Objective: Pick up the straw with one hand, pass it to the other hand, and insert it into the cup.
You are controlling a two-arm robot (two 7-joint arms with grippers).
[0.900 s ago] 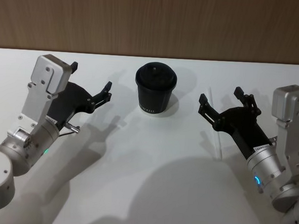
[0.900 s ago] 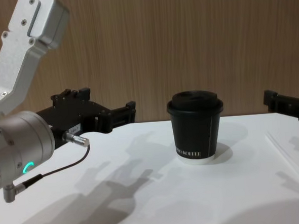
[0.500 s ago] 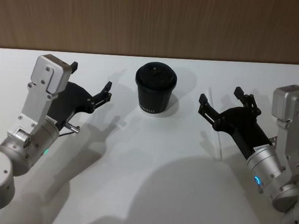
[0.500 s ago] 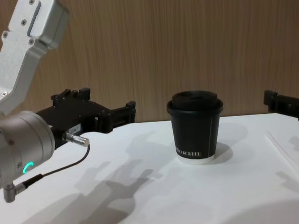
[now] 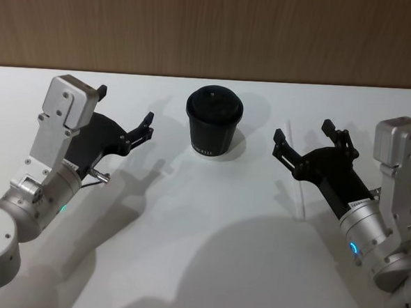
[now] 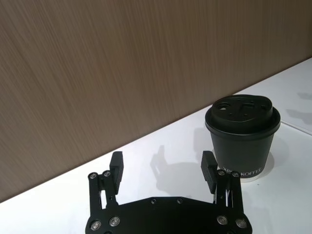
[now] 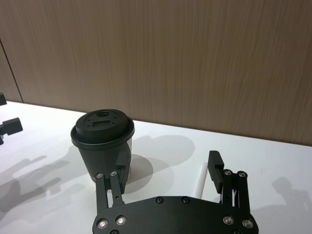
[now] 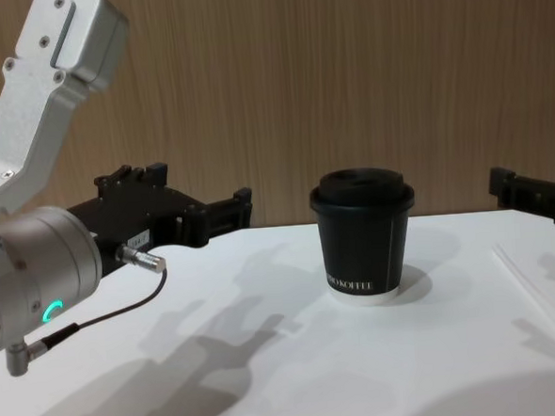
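The black cup [image 5: 214, 123] with its domed lid stands upright at the back middle of the white table [image 5: 201, 223]; it also shows in the chest view as the cup [image 8: 365, 236]. The thin white straw [image 5: 301, 199] lies flat on the table to the cup's right, also seen as the straw [image 8: 535, 286] and the straw [image 7: 200, 179]. My right gripper [image 5: 302, 131] hovers open above the straw, holding nothing. My left gripper [image 5: 125, 105] hangs open to the cup's left, empty; its wrist view shows the left gripper [image 6: 163, 165] facing the cup [image 6: 242, 130].
A wood-panelled wall [image 5: 213, 29] runs along the table's far edge. Both silver arms come in from the near corners. The near middle of the table holds nothing but shadows.
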